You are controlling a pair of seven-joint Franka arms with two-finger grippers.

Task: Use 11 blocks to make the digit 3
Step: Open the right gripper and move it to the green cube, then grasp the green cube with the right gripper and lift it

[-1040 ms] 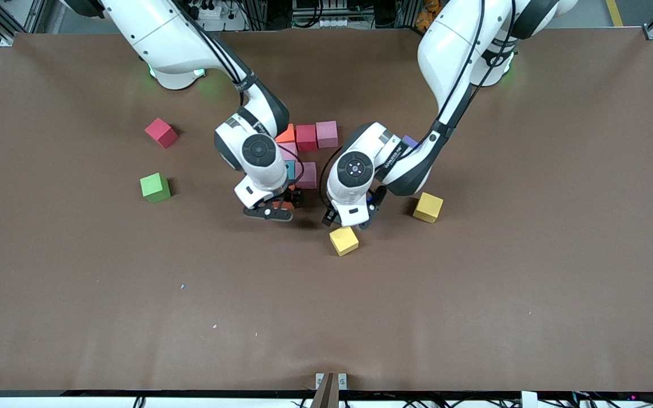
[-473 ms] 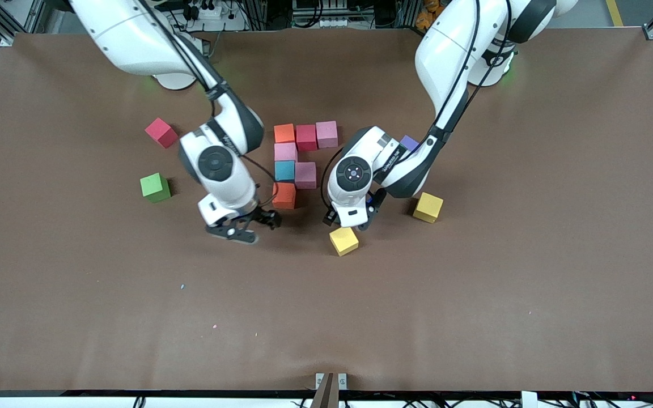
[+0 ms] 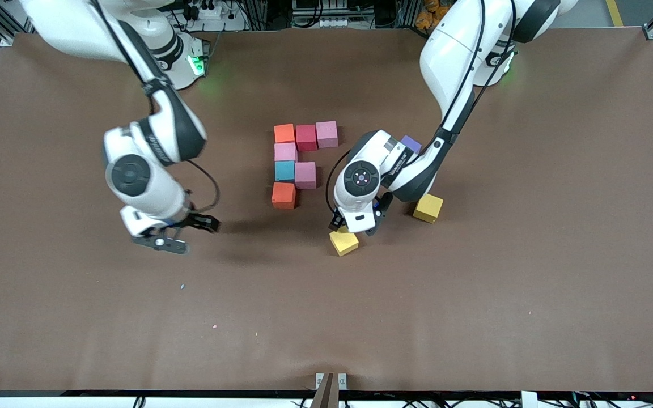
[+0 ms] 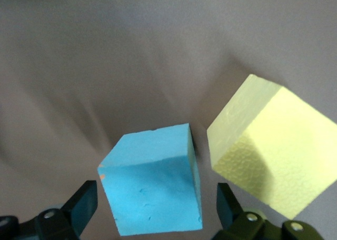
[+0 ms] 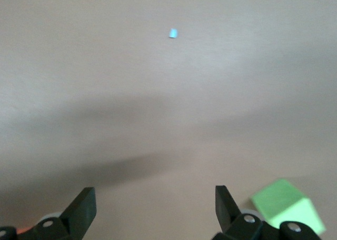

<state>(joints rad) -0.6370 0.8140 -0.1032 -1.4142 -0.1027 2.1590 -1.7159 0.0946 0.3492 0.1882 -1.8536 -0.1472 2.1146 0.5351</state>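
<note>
Table comes first: brown and wide, with both arms reaching in over it. The half-built digit 3 sits mid-table, seven cubes so far. It has an orange, red and pink row farthest from the front camera, then a pink, a blue with a pink beside it, and an orange nearest the camera.

The right arm is on the move. The right gripper hangs released over bare cloth toward its own end of the table, with the green block just beside it.

The left gripper is the waiting one. It is low and spread wide, straddling the blue block without clamping it. The near yellow block lies just beside that cube, close to one finger. A second yellow block and a purple cube lie by the left arm.

To do this well, the gripper likely should centre on the blue cube and square its fingers to the flat faces. It should keep the yellow neighbour outside them, then close gently, since foam squashes. The lift should be straight up before any move toward the figure.
</note>
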